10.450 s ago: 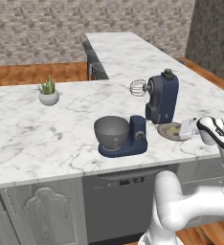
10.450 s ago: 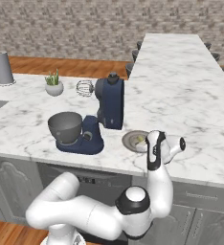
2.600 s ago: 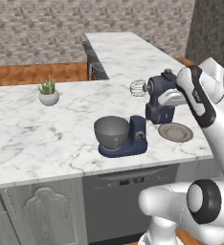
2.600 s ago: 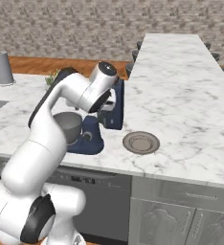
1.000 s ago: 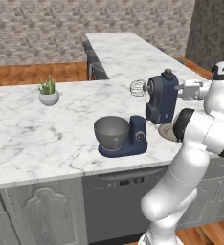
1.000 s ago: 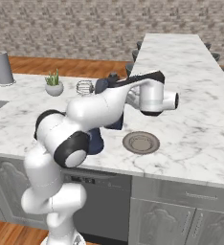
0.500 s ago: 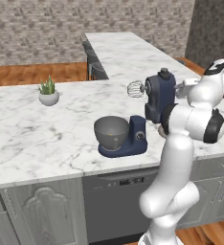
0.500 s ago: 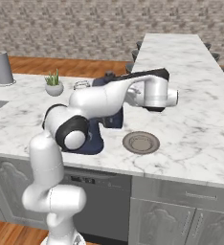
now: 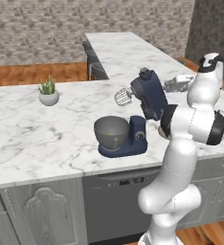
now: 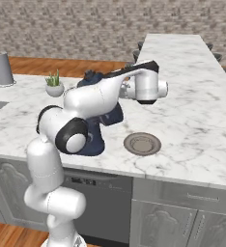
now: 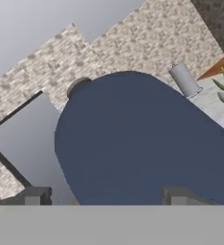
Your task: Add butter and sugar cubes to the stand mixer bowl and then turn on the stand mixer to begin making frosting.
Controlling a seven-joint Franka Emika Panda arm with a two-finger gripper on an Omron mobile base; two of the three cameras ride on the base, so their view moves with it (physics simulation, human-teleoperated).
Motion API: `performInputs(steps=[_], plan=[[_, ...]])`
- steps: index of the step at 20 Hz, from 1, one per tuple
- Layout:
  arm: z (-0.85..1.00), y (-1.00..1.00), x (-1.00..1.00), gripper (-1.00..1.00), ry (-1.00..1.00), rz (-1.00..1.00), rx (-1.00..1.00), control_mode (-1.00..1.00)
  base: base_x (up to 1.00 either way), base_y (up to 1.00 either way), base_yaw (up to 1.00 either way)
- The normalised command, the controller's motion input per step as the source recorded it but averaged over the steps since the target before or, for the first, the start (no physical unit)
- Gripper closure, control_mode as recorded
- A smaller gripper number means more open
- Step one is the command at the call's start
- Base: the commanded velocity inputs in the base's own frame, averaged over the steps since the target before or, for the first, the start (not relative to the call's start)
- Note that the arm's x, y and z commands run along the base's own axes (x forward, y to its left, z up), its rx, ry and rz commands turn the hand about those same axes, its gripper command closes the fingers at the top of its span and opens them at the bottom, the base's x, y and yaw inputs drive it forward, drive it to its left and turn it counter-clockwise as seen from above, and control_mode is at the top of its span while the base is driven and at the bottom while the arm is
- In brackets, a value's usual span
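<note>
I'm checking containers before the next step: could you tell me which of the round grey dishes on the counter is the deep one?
The stand mixer bowl, sitting on the stand mixer base; the plate beside it lies flat.

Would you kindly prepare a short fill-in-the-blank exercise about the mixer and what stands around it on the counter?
1. The stand mixer has its head tilted ____.
2. The stand mixer bowl sits on the mixer's flat ____.
3. The colour of the mixer is navy ____.
4. The potted plant stands on the ____ counter.

Missing words: up; base; blue; marble
</note>
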Motion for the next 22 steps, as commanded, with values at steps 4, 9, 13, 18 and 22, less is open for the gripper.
performInputs(steps=[4, 9, 13, 18, 22], plan=[[0.00, 1.00, -0.29, -1.00, -0.19, 0.00, -0.20, -1.00, 0.00, 0.00, 0.00], [-0.16, 1.00, -0.30, -1.00, -0.16, -0.04, -0.32, -1.00, 0.00, 0.00, 0.00], [-0.45, 1.00, -0.05, -1.00, -0.04, -0.08, -0.34, -1.00, 0.00, 0.00, 0.00], [-0.52, 1.00, 0.06, -1.00, 0.02, -0.11, -0.33, -1.00, 0.00, 0.00, 0.00], [-0.49, 1.00, 0.21, -1.00, 0.09, -0.14, -0.31, -1.00, 0.00, 0.00, 0.00]])
